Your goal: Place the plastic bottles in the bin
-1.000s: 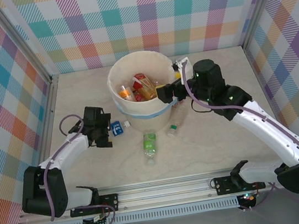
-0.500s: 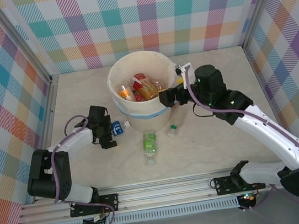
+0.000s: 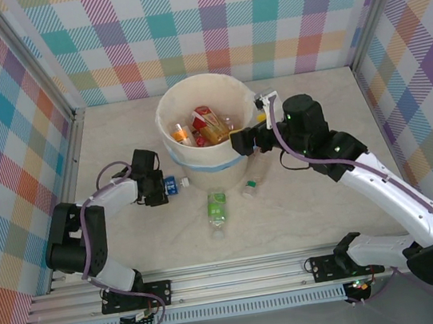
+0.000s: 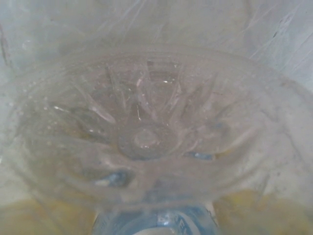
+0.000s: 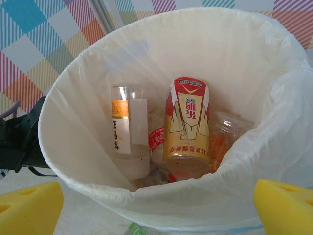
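The left tool (image 3: 160,188) lies low over the tabletop (image 3: 116,136), right against the blue-labelled bottle (image 3: 171,186), which rests on its side between this tool and the bin (image 3: 192,159). In the left wrist view the bottle's clear ribbed base (image 4: 146,139) sits directly ahead of the tool, very close. The jaws are just now closing on it.

The right tool (image 3: 239,139) hangs at the bin's right rim with its jaws spread wide and holding nothing. Its yellow pads (image 5: 27,205) stand far apart. Below and ahead of it, inside the lined bin, a red-and-gold bottle (image 5: 186,127) and an orange-banded bottle (image 5: 129,132) lie among others.

A green-labelled bottle (image 3: 217,208) lies on the tabletop nearer the arm bases, between the two tools. A clear bottle (image 3: 253,178) lies just below the right tool, beside the bin.
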Controlling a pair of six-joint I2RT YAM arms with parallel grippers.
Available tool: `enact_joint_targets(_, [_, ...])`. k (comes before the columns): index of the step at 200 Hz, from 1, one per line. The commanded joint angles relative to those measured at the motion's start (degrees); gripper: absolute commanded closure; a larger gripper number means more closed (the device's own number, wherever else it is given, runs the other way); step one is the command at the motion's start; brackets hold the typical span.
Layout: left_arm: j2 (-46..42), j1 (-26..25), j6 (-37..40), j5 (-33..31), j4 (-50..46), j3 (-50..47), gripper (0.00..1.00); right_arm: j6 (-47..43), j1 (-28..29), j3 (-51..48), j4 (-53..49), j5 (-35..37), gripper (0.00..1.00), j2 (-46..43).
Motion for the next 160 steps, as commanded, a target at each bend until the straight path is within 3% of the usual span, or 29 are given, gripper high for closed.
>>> enact_joint_targets(1, [-0.1, 0.8, 3.0, -3.7, 0.3, 0.1, 0.49, 0.2, 0.0, -0.5, 1.4, 0.4, 0.0, -0.9])
enact_joint_targets(24, [-0.8, 0.9, 7.5, -4.9, -1.5, 1.7, 0.53, 0.2, 0.0, -0.4, 1.7, 0.4, 0.0, -0.5])
enact_joint_targets(55, [-2.6, 1.2, 13.8, -5.5, 3.0, 0.4, 0.76, 0.5, 0.0, -0.6, 2.5, 0.2, 0.0, -0.1])
enact_joint_targets(102, [-7.7, 3.4, 25.6, -7.4, 10.7, -5.3, 0.84, 0.6, 0.0, -1.2, 2.7, 0.2, 0.0, -0.3])
enact_joint_targets(160, [-15.9, 9.0, 40.1, 0.8, 15.2, -8.1, 0.87, 2.1, 0.0, -3.4, 5.5, 1.7, 0.0, -0.7])
